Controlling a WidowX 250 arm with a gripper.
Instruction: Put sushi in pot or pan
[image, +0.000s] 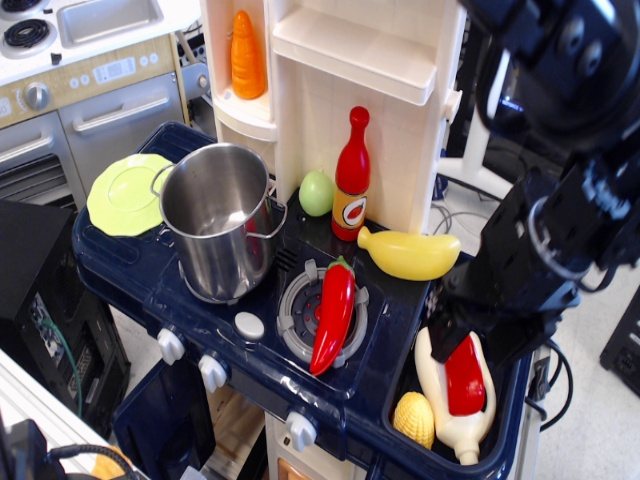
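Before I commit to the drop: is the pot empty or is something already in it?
Empty, as far as visible. The pot stands upright and its inside shows only bare steel; the sushi lies in the sink.

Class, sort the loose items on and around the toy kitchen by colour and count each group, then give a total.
Red: 3 (sushi, chilli, ketchup bottle)
Yellow: 2 (banana, corn)
Green: 2 (plate, lime-green fruit)
Orange: 1 (carrot)
Silver: 1 (pot)
Cream: 1 (jug-shaped bottle)
Total: 10
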